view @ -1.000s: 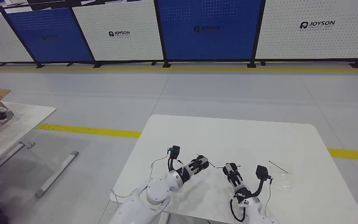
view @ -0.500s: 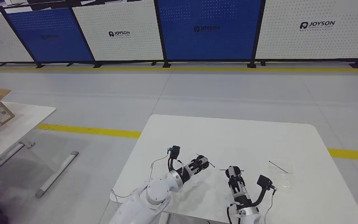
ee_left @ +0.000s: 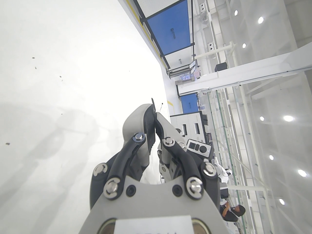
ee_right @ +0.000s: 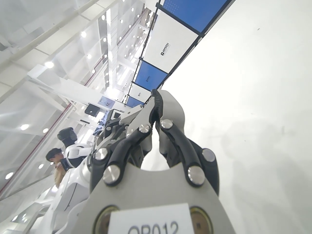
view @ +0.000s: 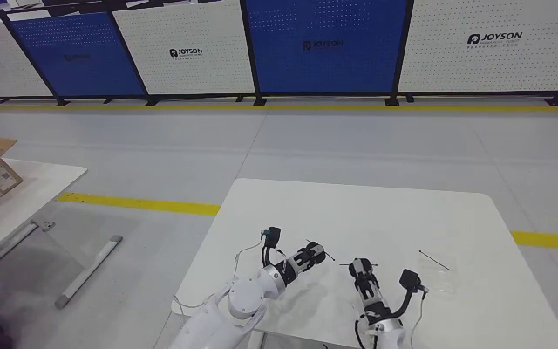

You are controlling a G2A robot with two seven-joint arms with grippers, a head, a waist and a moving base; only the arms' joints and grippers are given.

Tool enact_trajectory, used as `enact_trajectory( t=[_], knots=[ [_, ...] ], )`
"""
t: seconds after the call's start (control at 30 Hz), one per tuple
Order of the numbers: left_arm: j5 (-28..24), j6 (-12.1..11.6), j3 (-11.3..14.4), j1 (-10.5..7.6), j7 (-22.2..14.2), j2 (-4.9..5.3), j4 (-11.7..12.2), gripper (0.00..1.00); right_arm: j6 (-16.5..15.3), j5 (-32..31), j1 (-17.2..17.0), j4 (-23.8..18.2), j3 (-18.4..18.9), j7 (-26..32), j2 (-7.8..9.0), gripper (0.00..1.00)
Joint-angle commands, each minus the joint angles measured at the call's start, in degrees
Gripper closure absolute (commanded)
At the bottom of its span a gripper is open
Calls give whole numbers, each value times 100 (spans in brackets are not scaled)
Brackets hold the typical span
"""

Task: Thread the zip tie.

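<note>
White table (view: 366, 205), spare zip tie (view: 433, 259) beside clear bag (view: 447, 281)

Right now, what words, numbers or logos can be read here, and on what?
"JOYSON": white wall panel.
"JOYSON": blue wall panel, faint.
"OP012", lower edge cut off: white label behind the right hand.
Small print under the logos: too small to read.

1. Left gripper (view: 317, 255) and right gripper (view: 359, 265) stand close together near the table's (view: 366, 209) front edge. Each pinches a tie (view: 328, 256) that pokes into the narrow gap between them.
2. A spare tie (view: 433, 259) and clear plastic (view: 446, 281) lie to their right.
3. The table's far half gives free passage.
</note>
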Motion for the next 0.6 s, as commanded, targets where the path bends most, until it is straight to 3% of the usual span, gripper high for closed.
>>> enact_trajectory(
  t=[0.0, 0.57],
  knots=[
    [0, 0, 0, 0, 0, 0, 0, 100, -13, 24, 6, 5, 4, 22, -1, 100],
    [0, 0, 0, 0, 0, 0, 0, 100, 3, 403, 155, 177, 40, 322, -90, 100]
  ],
)
